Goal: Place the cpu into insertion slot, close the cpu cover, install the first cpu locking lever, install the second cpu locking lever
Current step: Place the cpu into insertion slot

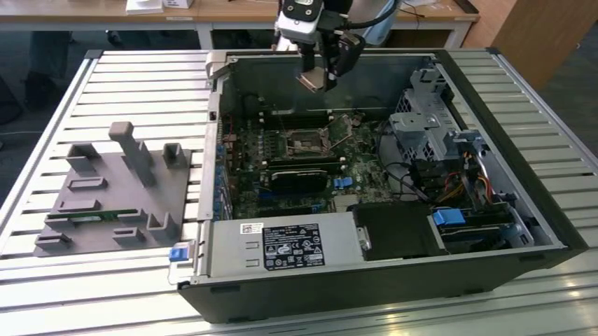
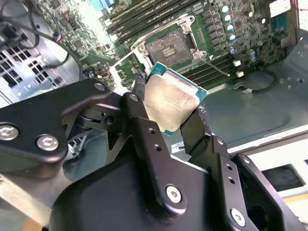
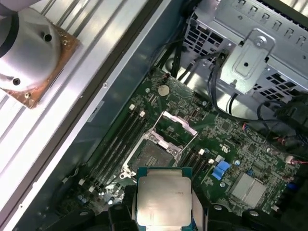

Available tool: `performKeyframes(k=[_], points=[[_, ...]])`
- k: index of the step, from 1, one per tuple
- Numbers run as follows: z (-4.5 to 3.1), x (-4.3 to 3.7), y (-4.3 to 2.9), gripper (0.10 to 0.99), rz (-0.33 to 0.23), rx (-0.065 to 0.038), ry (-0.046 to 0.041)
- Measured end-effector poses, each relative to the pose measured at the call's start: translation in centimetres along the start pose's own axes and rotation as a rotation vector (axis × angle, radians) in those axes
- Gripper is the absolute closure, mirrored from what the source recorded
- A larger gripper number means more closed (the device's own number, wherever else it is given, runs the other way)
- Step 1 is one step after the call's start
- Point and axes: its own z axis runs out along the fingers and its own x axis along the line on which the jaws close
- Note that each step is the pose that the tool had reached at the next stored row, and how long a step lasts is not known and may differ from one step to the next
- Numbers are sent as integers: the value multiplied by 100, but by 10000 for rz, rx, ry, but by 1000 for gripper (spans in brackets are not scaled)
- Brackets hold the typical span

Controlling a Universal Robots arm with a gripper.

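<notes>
Gripper (image 2: 169,98) is clamped on the cpu (image 2: 175,108), hanging above the open case (image 1: 374,290) on the table (image 1: 140,70), with the insertion slot (image 2: 169,48) well below. Chip looks tilted in the grip, so I'd worry it lands crooked and bends pins.

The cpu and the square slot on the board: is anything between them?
No. In the first wrist view just open air separates the held cpu from the insertion slot; the cpu cover stands open on the slot's far side.

Silver slatted worktable (image 1: 140,77), pale wooden desk (image 1: 234,12) behind it, brown wooden panel (image 1: 542,35) at the exterior view's right
</notes>
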Motion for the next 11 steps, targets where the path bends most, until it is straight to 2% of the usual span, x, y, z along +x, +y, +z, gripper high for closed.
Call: performKeyframes(k=[7, 9, 11], points=[[22, 2, -2, 545, 953, -19, -85], [44, 3, -5, 545, 1349, -23, -125], [62, 6, -11, 545, 1521, -22, -151]])
